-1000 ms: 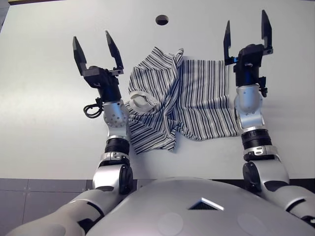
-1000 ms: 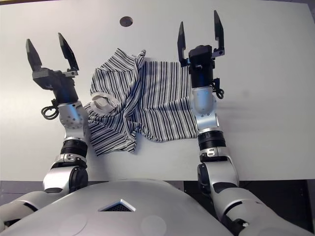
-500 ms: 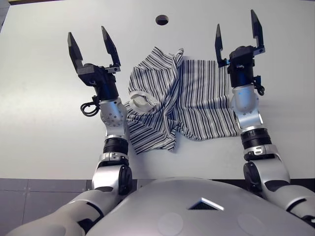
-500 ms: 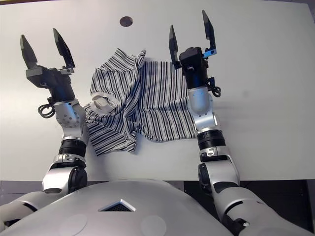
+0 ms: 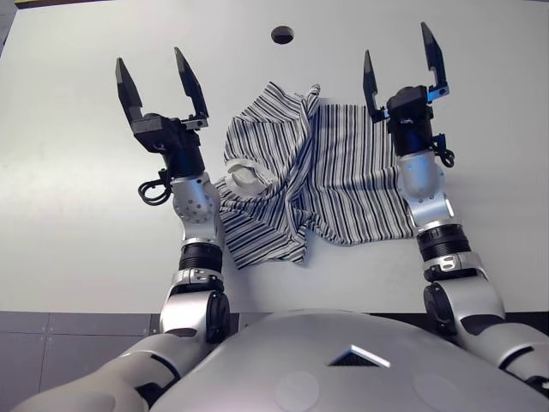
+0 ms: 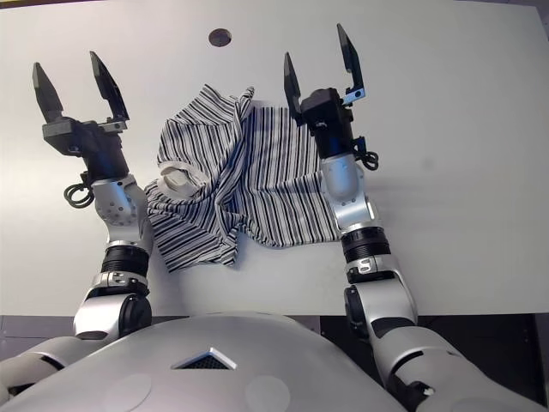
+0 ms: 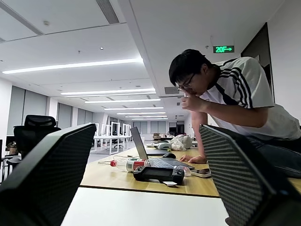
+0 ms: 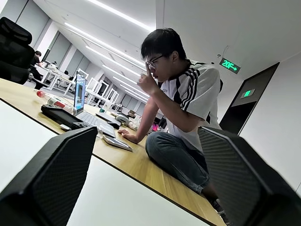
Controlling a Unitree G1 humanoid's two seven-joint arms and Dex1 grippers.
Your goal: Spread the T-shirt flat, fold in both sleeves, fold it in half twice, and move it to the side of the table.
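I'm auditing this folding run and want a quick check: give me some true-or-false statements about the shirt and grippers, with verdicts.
The T-shirt lies bunched on the table. True.
The left gripper is shut on a sleeve. False: it is open and empty, beside the shirt.
The right gripper is open. True.
The shirt is folded in half twice. False: it is unfolded and crumpled.
A round hole sits in the table beyond the shirt. True.

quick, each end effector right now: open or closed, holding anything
left end effector: open, holding nothing
right end effector: open, holding nothing
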